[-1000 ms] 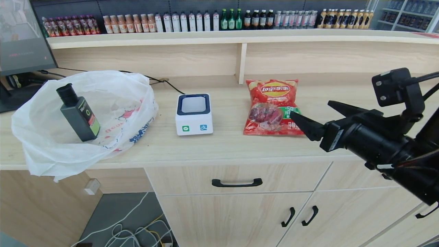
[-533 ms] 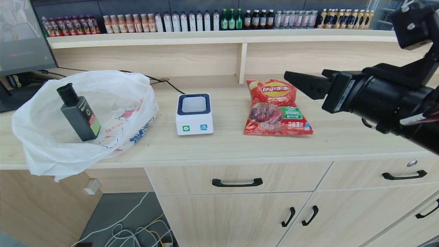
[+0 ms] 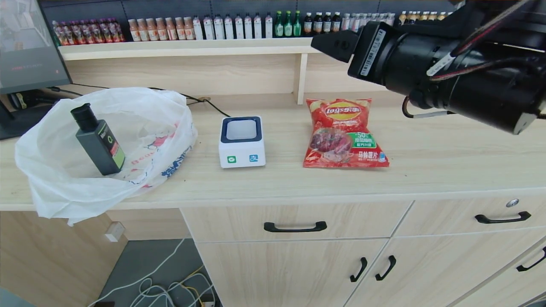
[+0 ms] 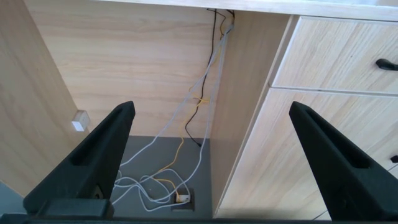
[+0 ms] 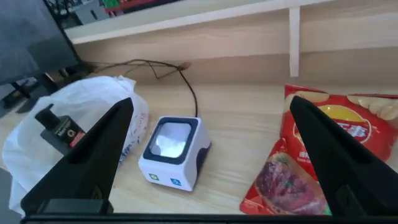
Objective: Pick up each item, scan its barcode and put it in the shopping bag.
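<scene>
A red chips bag (image 3: 343, 133) (image 5: 323, 168) lies flat on the wooden counter (image 3: 448, 153), right of the white scanner box (image 3: 241, 142) (image 5: 173, 154). At the counter's left sits the white shopping bag (image 3: 140, 140) (image 5: 127, 106), open, with a dark bottle (image 3: 98, 140) (image 5: 59, 130) leaning inside it. My right gripper (image 3: 326, 42) (image 5: 210, 106) hangs high above the chips bag, open, with nothing between its fingers. My left gripper (image 4: 211, 109) is open and low, facing the cabinet side below the counter.
A raised back shelf (image 3: 273, 42) carries a row of bottles (image 3: 239, 25), with an upright divider (image 3: 301, 76) behind the chips. A monitor (image 3: 30, 42) stands at the far left. Drawers with black handles (image 3: 294, 227) lie under the counter. Loose cables (image 4: 168, 186) cover the floor.
My right arm rose from beside the chips bag's near right corner to well above it, shifting left and back. The bag, scanner and chips stayed put.
</scene>
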{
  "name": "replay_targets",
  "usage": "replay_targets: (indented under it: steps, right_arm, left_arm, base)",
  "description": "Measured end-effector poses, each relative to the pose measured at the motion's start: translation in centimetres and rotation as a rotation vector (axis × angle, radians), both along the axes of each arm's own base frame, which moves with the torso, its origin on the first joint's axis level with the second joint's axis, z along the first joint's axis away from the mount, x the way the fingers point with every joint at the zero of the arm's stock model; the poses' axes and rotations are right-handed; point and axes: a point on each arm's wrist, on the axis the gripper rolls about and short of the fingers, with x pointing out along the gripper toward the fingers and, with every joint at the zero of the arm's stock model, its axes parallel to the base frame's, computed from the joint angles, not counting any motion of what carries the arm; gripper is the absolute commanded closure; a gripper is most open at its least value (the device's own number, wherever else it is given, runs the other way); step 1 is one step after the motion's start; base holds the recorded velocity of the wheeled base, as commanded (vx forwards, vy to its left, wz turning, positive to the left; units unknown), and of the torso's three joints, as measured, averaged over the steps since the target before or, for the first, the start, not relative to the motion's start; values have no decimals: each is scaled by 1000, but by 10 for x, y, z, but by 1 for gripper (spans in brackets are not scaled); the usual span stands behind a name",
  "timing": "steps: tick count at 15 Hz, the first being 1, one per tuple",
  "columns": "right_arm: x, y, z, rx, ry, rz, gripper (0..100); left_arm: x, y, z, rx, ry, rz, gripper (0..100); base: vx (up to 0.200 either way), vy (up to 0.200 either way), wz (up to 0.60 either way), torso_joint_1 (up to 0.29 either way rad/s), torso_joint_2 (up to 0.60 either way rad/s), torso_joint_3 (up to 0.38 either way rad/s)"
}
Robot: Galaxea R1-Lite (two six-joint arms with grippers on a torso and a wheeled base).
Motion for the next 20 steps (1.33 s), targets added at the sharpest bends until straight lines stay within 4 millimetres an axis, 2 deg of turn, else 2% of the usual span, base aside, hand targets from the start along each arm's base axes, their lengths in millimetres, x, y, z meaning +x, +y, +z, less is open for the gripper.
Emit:
replay_targets:
  steps: [2,6,9,13,20]
  right_arm:
    - [10,-3,0,-118,134,-3,0]
    - [33,-25,-6,-240,328,-34,0]
    - [56,-27,-11,-247,353,-74,0]
    - [85,-34,-34,-298,453,-146,0]
    - [114,-33,-53,-311,488,-187,0]
  left_arm:
    - [0,0,0,0,0,0,0]
    - [0,0,0,0,0,0,0]
    - [0,0,0,0,0,0,0]
    - [0,0,0,0,0,0,0]
    - [0,0,0,0,0,0,0]
  base:
    - [0,0,0,0,0,0]
    - [0,0,0,0,0,0]
    - [0,0,0,0,0,0]
    - [0,0,0,0,0,0]
    - [0,0,0,0,0,0]
